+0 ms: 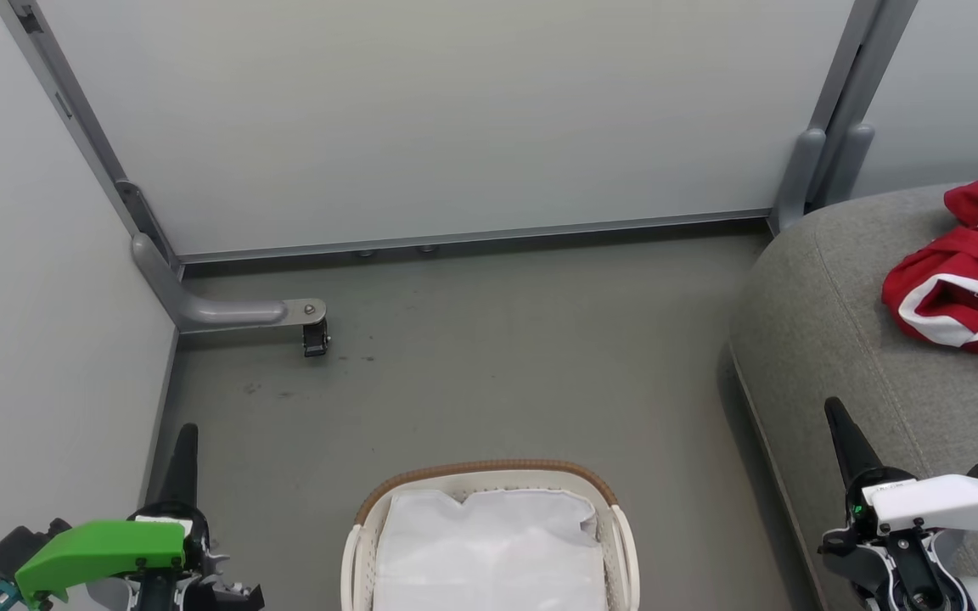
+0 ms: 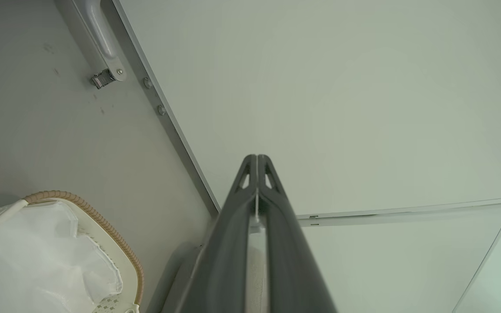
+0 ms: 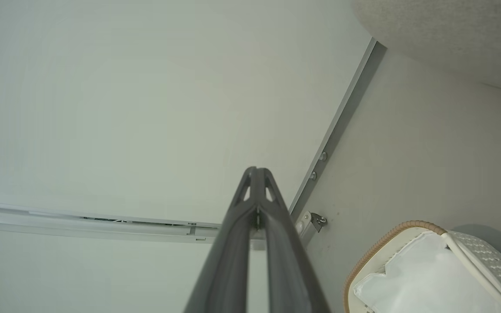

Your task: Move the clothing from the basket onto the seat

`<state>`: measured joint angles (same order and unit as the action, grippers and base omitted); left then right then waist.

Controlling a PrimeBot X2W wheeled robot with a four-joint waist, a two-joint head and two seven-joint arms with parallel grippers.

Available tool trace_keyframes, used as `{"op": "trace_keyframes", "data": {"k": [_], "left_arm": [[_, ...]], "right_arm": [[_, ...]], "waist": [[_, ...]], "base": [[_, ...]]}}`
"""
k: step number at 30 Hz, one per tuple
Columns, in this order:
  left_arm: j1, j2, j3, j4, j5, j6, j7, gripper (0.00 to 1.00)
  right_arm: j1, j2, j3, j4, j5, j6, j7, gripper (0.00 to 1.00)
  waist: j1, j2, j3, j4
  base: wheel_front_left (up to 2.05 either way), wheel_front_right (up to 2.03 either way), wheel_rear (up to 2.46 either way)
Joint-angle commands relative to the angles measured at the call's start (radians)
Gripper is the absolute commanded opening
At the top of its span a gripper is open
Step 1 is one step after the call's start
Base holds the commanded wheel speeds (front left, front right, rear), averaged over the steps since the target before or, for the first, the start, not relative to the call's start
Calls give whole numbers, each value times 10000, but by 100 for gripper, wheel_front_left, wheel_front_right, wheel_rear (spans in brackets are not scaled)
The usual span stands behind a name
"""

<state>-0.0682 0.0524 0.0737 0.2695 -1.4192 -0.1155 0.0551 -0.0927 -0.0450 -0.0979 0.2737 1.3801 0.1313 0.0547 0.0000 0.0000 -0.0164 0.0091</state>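
Observation:
Red clothing [image 1: 969, 276] with white stripes lies bunched on the grey seat [image 1: 837, 339] at the right edge of the head view. The white basket [image 1: 489, 475] with a brown woven rim stands on the floor at bottom centre, with its white liner inside. My left gripper [image 1: 187, 433] is shut with nothing in it, low at the left of the basket. My right gripper [image 1: 834, 407] is shut and holds nothing, in front of the seat's edge. Each wrist view has its gripper's tips together, left gripper [image 2: 257, 157] and right gripper [image 3: 257, 169], with the basket [image 2: 115, 234] [image 3: 385, 243] beside them.
Pale partition walls [image 1: 455, 110] close off the back and left. A grey metal foot with a caster [image 1: 315, 335] juts onto the grey floor [image 1: 497, 356] at the left corner. Another grey post [image 1: 807, 178] stands beside the seat.

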Motion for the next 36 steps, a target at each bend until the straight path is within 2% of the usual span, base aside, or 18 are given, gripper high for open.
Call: {"op": "trace_keyframes", "data": {"k": [1,28,36], "left_arm": [[-226,9,84,-74,-182,-87,74,0],[-476,-24,426,-259,-1906,-178,589,0],[-467,-24,434,-258,-1954,-188,632,0]], "right_arm": [[-149,-63,-49,-107,254,-7,84,0],[-204,-82,-177,-310,2266,-7,610,0],[-203,-80,-180,-319,2343,-6,622,0]], "waist": [[0,0,10,-5],[0,0,184,-85],[0,0,195,-91]], "base": [[0,0,0],[0,0,0],[0,0,0]]}}
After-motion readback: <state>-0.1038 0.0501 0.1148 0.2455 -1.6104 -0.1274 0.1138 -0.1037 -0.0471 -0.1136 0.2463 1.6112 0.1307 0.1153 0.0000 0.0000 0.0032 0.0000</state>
